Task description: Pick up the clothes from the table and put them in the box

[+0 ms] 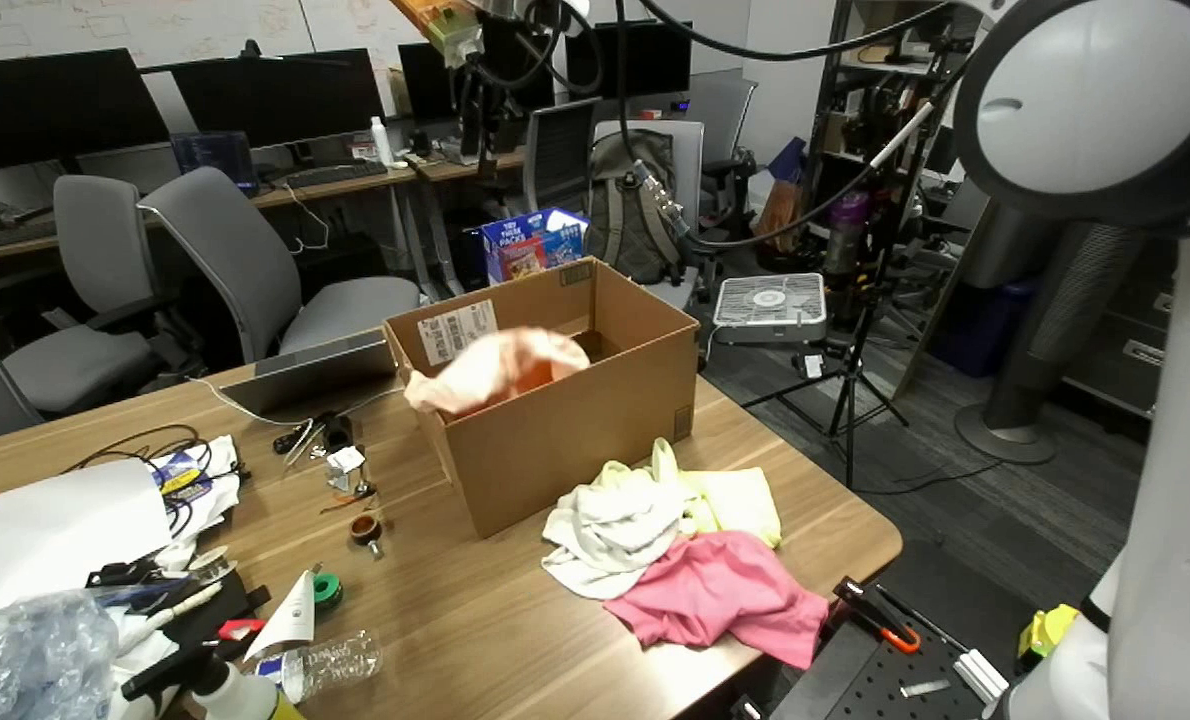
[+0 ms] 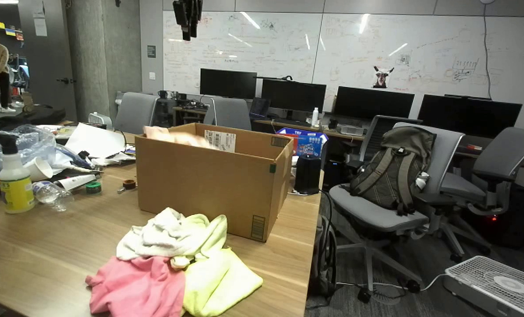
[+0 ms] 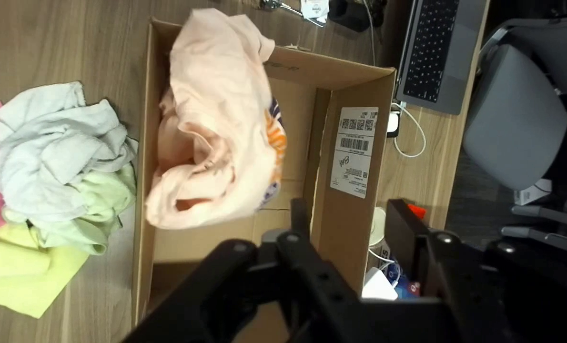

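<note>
Peach garment is apparently being dropped into box; pincer spread, empty; clothes alongside must be gripped next.

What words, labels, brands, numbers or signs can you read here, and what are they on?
"TRY" and, it seems, "PACKS": on the blue carton; its other print is blurred.
Too small or blurred: the label on the box, spray bottle, wall sign, whiteboard writing.
Print on the peach garment: can't tell whether it's lettering.

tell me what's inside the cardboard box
At the mouth of the cardboard box: a peach garment with orange and purple print. Some box floor shows past it; anything beneath the garment is covered.
</note>
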Robot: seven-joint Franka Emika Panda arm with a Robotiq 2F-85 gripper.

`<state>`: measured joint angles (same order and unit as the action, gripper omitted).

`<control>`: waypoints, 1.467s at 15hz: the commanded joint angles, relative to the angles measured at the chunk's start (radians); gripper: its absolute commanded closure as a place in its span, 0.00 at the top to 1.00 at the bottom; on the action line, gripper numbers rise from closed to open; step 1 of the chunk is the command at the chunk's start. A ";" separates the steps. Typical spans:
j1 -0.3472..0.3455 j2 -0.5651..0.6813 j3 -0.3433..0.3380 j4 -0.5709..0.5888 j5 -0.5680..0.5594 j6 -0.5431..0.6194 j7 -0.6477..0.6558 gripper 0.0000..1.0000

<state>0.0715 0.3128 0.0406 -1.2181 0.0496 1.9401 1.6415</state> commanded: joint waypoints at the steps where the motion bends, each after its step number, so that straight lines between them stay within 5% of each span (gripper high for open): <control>1: -0.012 0.024 0.013 0.070 0.040 -0.059 -0.048 0.79; 4: -0.017 -0.018 0.024 -0.015 0.068 -0.071 -0.136 0.99; 11: -0.014 -0.170 0.032 -0.340 0.064 -0.143 -0.389 1.00; 22: -0.001 -0.317 0.019 -0.676 0.036 -0.199 -0.679 1.00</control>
<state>0.0688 0.0468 0.0575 -1.8018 0.0973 1.7390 1.0500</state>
